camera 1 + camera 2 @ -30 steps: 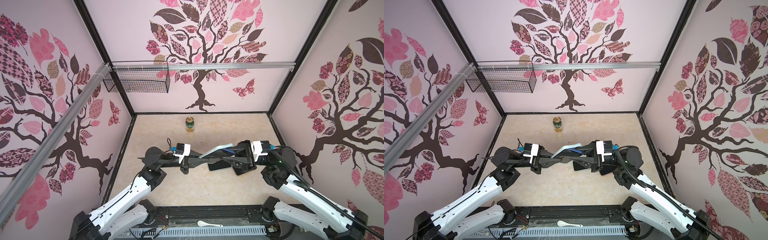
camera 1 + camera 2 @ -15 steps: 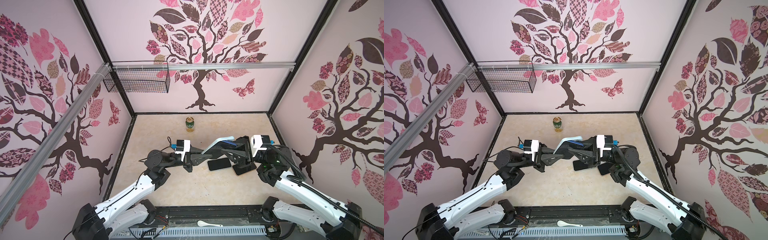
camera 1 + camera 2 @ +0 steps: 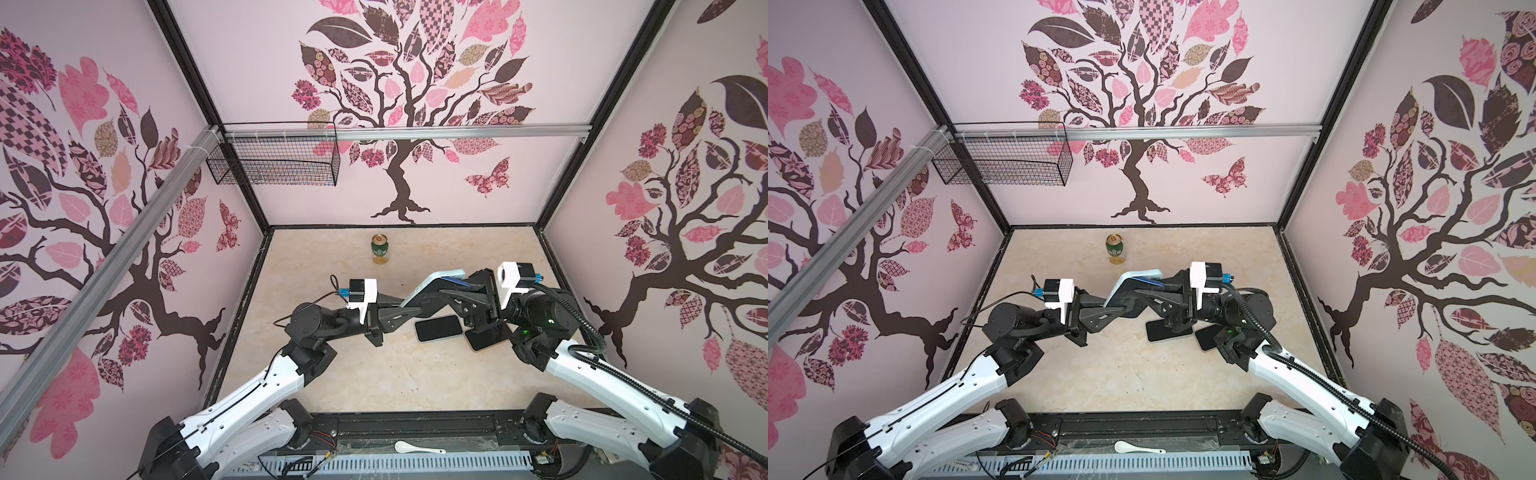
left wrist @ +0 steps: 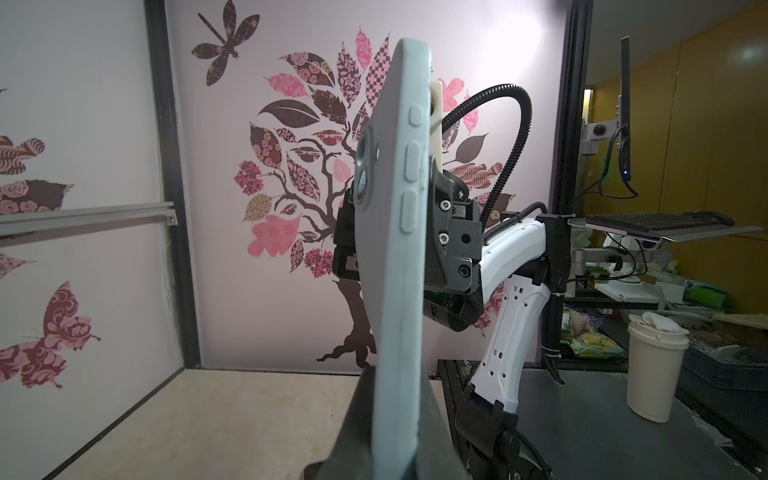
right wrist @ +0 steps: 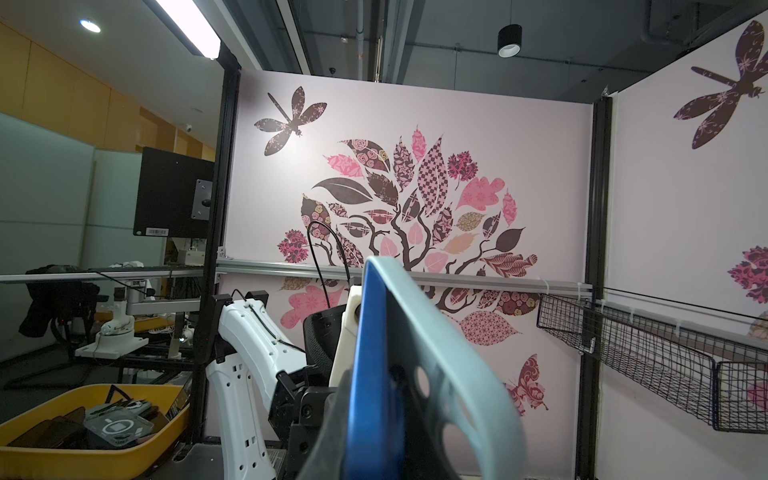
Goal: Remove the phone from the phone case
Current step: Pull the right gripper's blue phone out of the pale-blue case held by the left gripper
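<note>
**Two-arm hold aloft, separation under way**

The left gripper (image 3: 409, 304) pinches the left end of the pale blue-grey silicone phone case (image 3: 436, 277), anchoring it above the beige table's (image 3: 374, 374) centre. The right gripper (image 3: 451, 289) appears clamped on the flat blue phone (image 5: 370, 374) at the right end, placed to draw it out.

White arm shells (image 3: 266, 386), black joints (image 3: 309, 322)
</note>
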You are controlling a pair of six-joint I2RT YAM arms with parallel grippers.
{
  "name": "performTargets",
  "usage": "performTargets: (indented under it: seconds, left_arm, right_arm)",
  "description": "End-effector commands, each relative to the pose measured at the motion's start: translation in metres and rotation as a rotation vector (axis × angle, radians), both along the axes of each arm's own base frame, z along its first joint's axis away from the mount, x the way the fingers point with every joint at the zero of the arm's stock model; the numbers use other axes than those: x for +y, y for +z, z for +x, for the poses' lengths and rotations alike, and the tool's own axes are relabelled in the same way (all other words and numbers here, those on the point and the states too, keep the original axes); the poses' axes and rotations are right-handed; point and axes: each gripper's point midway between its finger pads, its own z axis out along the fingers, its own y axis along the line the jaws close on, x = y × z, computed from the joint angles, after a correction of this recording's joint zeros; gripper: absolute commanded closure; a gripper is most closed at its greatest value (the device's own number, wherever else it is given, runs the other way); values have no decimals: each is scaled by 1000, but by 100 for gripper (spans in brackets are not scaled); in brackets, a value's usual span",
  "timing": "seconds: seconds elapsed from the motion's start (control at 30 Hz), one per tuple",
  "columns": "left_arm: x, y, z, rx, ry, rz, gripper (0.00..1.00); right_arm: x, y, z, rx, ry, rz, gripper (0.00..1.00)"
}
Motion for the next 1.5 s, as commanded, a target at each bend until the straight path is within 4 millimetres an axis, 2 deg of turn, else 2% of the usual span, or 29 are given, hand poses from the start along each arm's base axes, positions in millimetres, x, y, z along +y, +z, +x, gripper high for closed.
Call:
performTargets:
  seconds: [0.0,0.1,0.17,0.4,0.63,0.83,0.97,1.17,1.33,1.47]
  left_arm:
    - [15,15,28,111,149,-89,79]
    - [19,10,27,116,162,-72,59]
    - [26,8,26,117,191,-58,54]
    - [54,-12,27,132,381,138,39]
    - [59,-38,45,291,366,387,40]
    - [44,-50,44,281,263,527,40]
    - [33,-54,43,280,192,534,41]
    - [17,-61,42,278,109,530,42]
    - [-4,-75,42,252,136,620,42]
    - [-9,-82,47,266,151,648,42]
  right_arm:
    - [4,-12,-22,-80,58,-45,100]
    - [0,-12,-15,-99,-28,-54,100]
    - [1,-19,-9,-121,-103,-114,100]
    - [-1,-78,24,-199,-362,-404,100]
    - [3,-131,48,-295,-448,-650,100]
    - [10,-164,54,-289,-416,-748,100]
    - [14,-181,58,-292,-404,-763,100]
    - [20,-189,61,-300,-389,-771,100]
    - [23,-192,64,-315,-384,-791,100]
    - [23,-190,65,-323,-391,-789,100]
